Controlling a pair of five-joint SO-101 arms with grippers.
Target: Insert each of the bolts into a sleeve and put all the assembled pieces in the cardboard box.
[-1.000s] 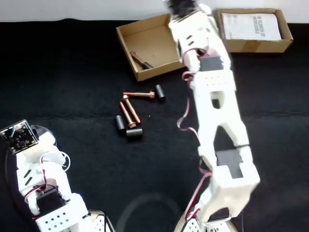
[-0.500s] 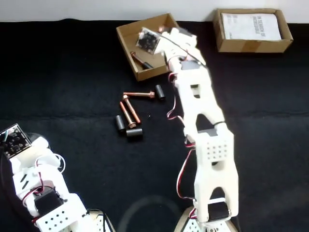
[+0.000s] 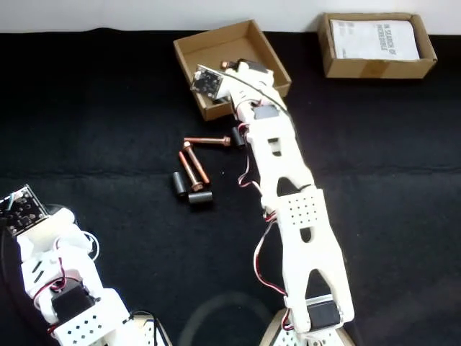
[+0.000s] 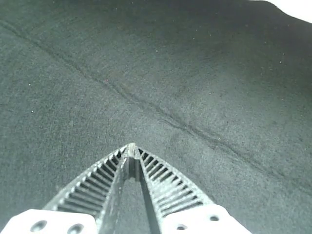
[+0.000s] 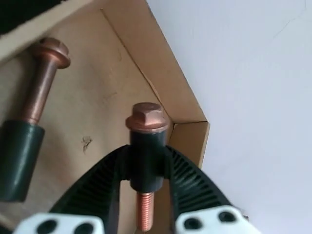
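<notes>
My right gripper [image 5: 146, 168] is starting to open around an assembled piece [image 5: 146, 163], a copper bolt through a black sleeve, which is still between its fingers over the inside of the open cardboard box [image 5: 168, 95]. Another assembled piece [image 5: 27, 124] lies on the box floor beside it. In the high view the right arm reaches from the near edge to this box [image 3: 209, 47]. Three loose copper bolts [image 3: 193, 167] and three black sleeves [image 3: 200, 197] lie on the black mat in front of the box. My left gripper [image 4: 132, 147] is shut and empty above bare mat at the near left.
A second cardboard box [image 3: 425, 54] with a white sheet in it stands at the far right. The left arm [image 3: 50, 267] sits at the near left corner. One sleeve [image 3: 237, 137] lies right against the right arm.
The right arm swung left from between the two boxes and came down over the cardboard box with the assembled piece. The left arm shifted slightly toward the near edge.
</notes>
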